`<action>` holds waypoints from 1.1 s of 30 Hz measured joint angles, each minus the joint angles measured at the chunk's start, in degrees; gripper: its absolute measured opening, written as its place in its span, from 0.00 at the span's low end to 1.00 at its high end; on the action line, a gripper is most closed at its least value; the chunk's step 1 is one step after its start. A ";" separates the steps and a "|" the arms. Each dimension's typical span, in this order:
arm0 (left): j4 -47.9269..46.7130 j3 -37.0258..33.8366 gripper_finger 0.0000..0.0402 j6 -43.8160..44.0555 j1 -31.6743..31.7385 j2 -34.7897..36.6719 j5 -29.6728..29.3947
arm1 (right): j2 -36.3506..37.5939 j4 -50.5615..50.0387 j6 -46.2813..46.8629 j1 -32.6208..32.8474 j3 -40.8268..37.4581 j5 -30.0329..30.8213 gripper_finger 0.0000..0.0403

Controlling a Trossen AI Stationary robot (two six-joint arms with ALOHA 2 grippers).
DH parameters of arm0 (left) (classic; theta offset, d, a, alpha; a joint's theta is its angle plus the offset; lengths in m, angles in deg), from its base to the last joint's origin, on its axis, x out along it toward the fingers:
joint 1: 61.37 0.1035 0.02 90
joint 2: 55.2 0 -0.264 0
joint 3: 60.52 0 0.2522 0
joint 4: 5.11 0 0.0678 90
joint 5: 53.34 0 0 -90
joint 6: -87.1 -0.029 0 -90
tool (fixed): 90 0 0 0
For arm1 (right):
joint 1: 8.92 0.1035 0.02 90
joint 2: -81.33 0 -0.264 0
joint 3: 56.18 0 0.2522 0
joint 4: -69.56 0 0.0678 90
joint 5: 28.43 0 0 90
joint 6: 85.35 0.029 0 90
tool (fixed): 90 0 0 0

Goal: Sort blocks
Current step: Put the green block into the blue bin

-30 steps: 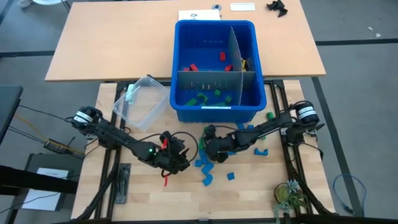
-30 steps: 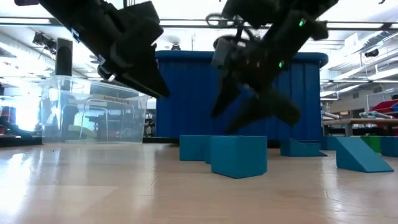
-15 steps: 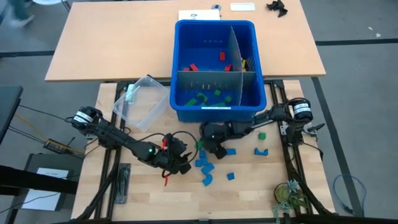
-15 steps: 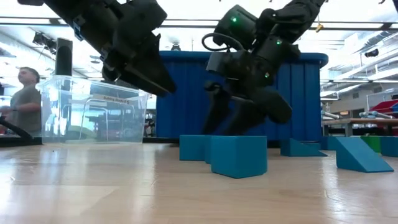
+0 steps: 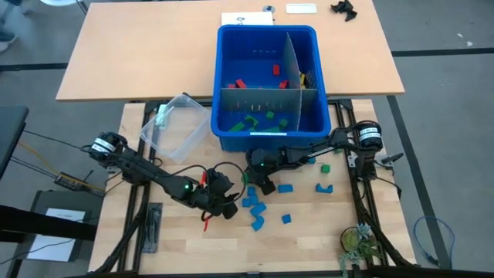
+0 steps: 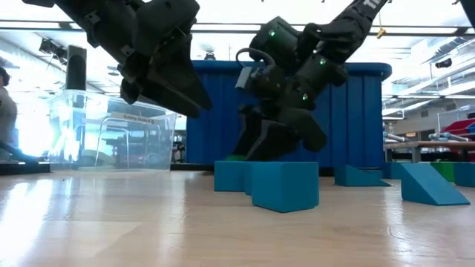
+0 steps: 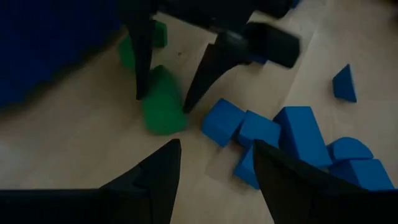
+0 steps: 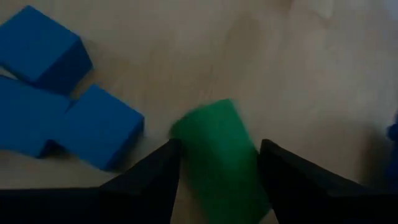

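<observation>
We judge the pick underway: right tool (image 8: 217, 163), released, straddles green block (image 8: 221, 149); next, clench and lift

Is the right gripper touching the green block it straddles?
Cannot tell. Right wrist view shows green block between the right gripper fingers, but blur hides any contact.

Right claw (image 5: 260, 185) low beside blue blocks (image 5: 253, 202), near the blue bin (image 5: 266, 139).
</observation>
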 joint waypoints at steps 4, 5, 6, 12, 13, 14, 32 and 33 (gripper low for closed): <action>-0.16 0.00 0.52 0.82 0.02 0.00 1.09 | -1.47 -0.85 2.79 1.27 -0.11 3.26 0.49; -0.14 0.00 0.52 0.79 0.02 0.00 1.11 | -1.44 -1.03 3.65 1.58 -0.09 3.48 0.48; -0.23 0.00 0.52 0.69 0.02 0.00 1.12 | -1.34 -1.10 4.61 1.77 -0.12 3.49 0.46; -0.26 0.00 0.52 0.55 0.02 0.00 1.07 | -0.79 -1.18 8.18 3.29 -0.28 3.89 0.34; -0.26 0.00 0.52 0.54 0.02 0.00 1.06 | -0.79 -1.02 8.41 3.51 -0.28 3.88 0.33; -0.27 0.00 0.52 0.51 0.02 0.00 1.05 | -0.79 -0.93 8.43 3.62 -0.29 3.94 0.33; -1.64 6.38 0.51 -4.61 -3.04 2.65 -0.10 | 12.15 -4.44 13.48 8.55 -0.46 10.92 0.33; -1.66 6.75 0.51 -5.84 -3.58 3.66 -0.62 | 13.89 -4.52 14.54 8.63 -0.45 11.19 0.33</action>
